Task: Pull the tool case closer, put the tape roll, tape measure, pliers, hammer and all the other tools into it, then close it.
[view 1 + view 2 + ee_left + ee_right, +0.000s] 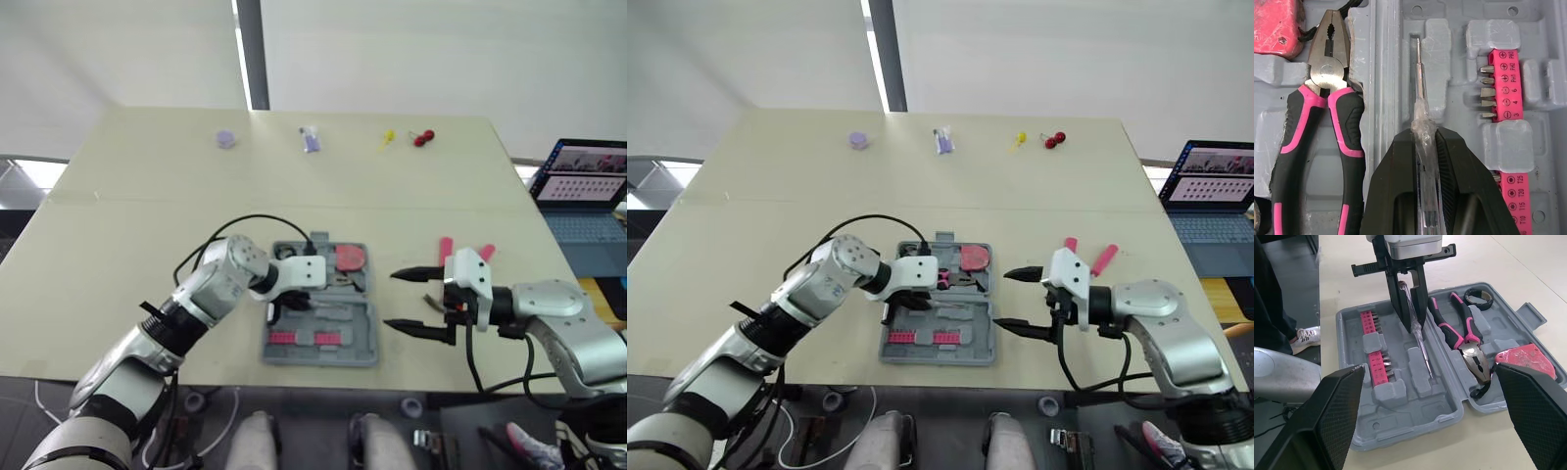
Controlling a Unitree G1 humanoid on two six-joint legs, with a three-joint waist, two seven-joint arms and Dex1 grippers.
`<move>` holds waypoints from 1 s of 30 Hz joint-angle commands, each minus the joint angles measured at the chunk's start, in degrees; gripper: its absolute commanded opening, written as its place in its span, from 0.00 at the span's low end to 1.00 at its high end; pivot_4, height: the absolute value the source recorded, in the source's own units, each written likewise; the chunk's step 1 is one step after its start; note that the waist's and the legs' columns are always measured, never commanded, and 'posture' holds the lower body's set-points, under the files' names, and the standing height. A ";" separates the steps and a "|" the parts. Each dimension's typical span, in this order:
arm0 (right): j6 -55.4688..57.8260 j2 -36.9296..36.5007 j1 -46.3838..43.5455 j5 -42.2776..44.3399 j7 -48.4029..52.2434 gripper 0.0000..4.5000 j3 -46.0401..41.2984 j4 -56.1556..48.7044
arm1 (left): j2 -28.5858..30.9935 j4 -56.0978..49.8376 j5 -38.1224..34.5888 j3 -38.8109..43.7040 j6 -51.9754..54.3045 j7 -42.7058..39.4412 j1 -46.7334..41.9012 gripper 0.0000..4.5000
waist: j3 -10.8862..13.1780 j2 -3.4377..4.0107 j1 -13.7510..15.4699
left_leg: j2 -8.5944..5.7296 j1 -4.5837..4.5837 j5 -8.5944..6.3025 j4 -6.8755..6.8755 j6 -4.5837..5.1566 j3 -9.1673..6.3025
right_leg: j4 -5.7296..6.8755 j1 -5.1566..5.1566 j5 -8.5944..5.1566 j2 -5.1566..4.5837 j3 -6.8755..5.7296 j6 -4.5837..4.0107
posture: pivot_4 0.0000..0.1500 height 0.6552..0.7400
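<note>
The grey tool case (364,338) lies open near the table's front edge. Its far half holds pink-handled pliers (1327,88), a red tape measure (350,257) and a black tape roll (1480,293). My left gripper (1424,137) hangs over the near half, shut on the clear handle of a thin screwdriver (1422,350). The screwdriver's shaft lies along a moulded groove beside the pink bit strip (1508,83). My right gripper (389,299) stands open to the right of the case, nothing between its fingers.
Two pink handles (487,252) lie on the table just behind my right gripper. Small purple (226,139), yellow (388,138) and red (422,138) items sit along the far edge. A laptop (588,186) stands off the table's right side.
</note>
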 commanded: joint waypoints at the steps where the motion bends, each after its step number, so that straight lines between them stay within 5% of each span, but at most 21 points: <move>1: -0.14 -0.71 0.14 1.11 -0.34 1.00 -1.69 -2.21 | 0.21 -0.29 1.05 0.28 -1.32 0.26 0.07 0.01 | 0.00 0.00 0.00 | 0.00 0.00 0.00 0.00 0.00 0.00 | 0.01 0.00 0.00 0.00 0.00 0.00 | 1.00 1.00; 30: -0.68 -0.63 0.66 0.64 -0.73 1.00 -1.69 -1.65 | -1.38 0.74 3.12 -0.20 -1.69 -0.50 -0.53 0.01 | 0.00 0.00 0.06 | -0.01 0.00 0.04 0.09 0.06 -0.02 | 0.18 -0.01 0.00 0.00 -0.01 0.00 | 1.00 1.00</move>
